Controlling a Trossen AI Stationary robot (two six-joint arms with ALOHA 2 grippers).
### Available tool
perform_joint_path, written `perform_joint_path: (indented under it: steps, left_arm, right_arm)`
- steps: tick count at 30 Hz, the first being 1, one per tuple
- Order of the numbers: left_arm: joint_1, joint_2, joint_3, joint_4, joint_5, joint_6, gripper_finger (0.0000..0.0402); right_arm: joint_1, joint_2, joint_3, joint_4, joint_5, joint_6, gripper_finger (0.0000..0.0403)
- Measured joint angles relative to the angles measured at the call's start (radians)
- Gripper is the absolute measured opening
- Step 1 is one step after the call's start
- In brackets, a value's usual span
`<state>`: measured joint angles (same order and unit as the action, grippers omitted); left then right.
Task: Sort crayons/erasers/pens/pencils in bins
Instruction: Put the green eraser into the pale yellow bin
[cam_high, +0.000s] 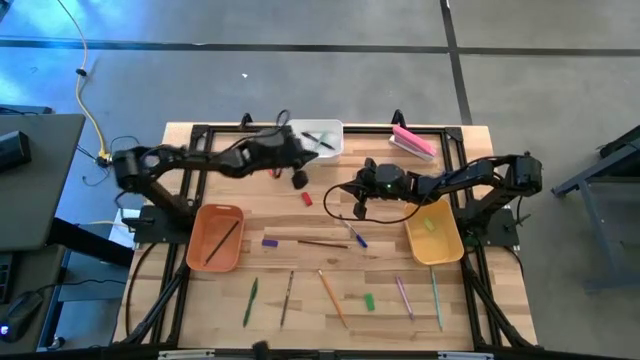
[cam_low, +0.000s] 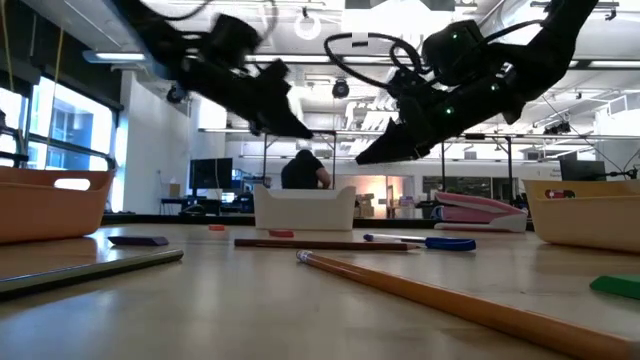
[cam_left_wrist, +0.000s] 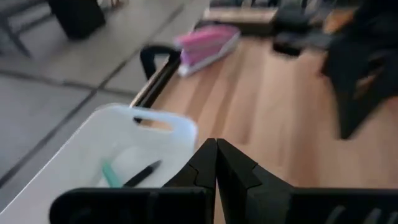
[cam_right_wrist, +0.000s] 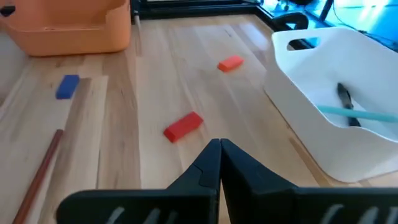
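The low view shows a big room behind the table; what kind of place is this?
Probably a robotics lab or open workshop. A light wooden table in a black metal frame stands on a bare grey concrete floor, and the low view shows bright ceiling strip lights and dark computer monitors behind.

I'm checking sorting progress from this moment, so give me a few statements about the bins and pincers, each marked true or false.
1. The white bin holds a black pen and a teal pen. True.
2. The orange-brown bin holds nothing. False: one thin dark stick lies in it.
3. The right pincer is shut, holding nothing. True.
4. The red crayon lies in the mustard yellow bin. False: it lies on the table, between the arms.
5. The left pincer grips a pencil. False: it is shut on nothing, near the white bin.
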<state>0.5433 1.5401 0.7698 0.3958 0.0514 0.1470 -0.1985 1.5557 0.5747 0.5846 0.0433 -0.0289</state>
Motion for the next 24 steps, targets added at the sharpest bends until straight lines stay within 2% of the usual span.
perform_joint_path:
  steps: [5, 13, 18, 24]
  left_arm:
    - [-0.037, -0.197, -0.244, 0.189, 0.043, -0.09, 0.0]
    - [-0.069, -0.433, -0.559, 0.424, 0.045, -0.162, 0.0]
    - [-0.068, -0.503, -0.688, 0.562, 0.044, -0.198, 0.0]
    - [-0.069, -0.534, -0.76, 0.649, 0.055, -0.238, 0.0]
  right_arm:
    - [0.056, -0.085, 0.0, -0.094, 0.116, 0.034, 0.0]
    - [0.178, -0.252, 0.001, -0.368, 0.264, 0.303, 0.0]
    - [0.28, -0.236, 0.103, -0.604, 0.369, 0.469, 0.0]
    - [0.419, -0.157, 0.305, -0.91, 0.394, 0.678, 0.0]
